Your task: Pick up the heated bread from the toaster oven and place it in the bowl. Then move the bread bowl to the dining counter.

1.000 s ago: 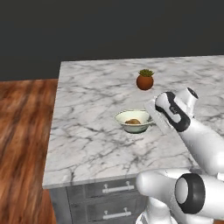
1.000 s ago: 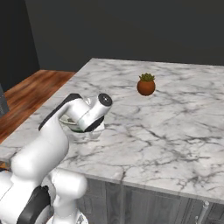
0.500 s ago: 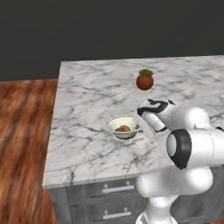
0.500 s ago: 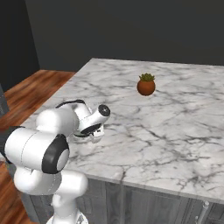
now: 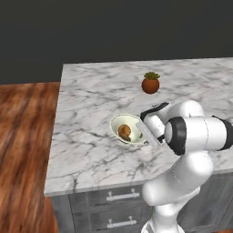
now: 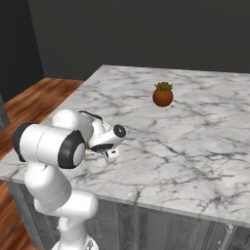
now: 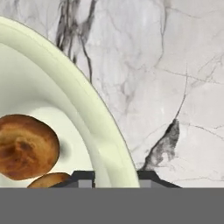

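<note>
The bowl [image 5: 128, 129] sits on the marbled worktop [image 5: 91, 109] with the heated bread [image 5: 124, 131] inside, at about seven o'clock from the potted plant [image 5: 150, 83]. The gripper [image 7: 116, 177] straddles the bowl's rim at its three o'clock side; whether it pinches or has let go, I cannot tell. To finish well, spread the fingers fully and withdraw straight off the rim, without tipping the bowl.

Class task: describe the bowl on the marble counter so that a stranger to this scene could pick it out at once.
Start at the white, grey-veined dining counter. Near its front edge, at the gripper, sits the bowl, round, shallow and pale cream-green, with bread inside. Its only neighbour, the small reddish-brown potted plant farther back, is darker and topped with green leaves.
</note>
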